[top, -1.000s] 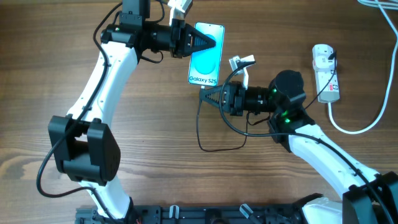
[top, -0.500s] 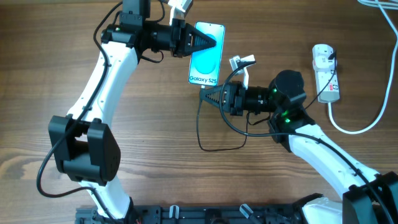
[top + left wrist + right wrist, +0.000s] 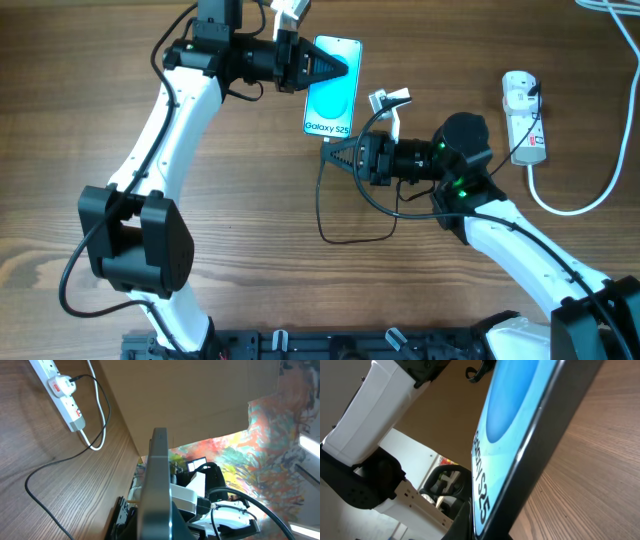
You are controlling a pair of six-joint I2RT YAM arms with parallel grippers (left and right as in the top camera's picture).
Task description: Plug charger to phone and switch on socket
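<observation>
The phone (image 3: 334, 95), with a cyan screen and "Galaxy S25" at its near end, is held up over the upper middle of the table. My left gripper (image 3: 342, 68) is shut on the phone's far end; the left wrist view shows the phone's thin edge (image 3: 157, 480) between the jaws. My right gripper (image 3: 329, 155) sits at the phone's near end, its tips closed on the end of the black charger cable (image 3: 323, 210). The plug tip is hidden. The right wrist view is partly filled by the phone (image 3: 515, 425). The white socket (image 3: 524, 118) with a red switch lies at the right.
A thick white cable (image 3: 580, 205) trails from the socket to the right edge. The black cable loops on the wood below the right gripper. In the left wrist view the socket (image 3: 64, 391) and black cable (image 3: 45, 467) lie on the table beside a brown wall.
</observation>
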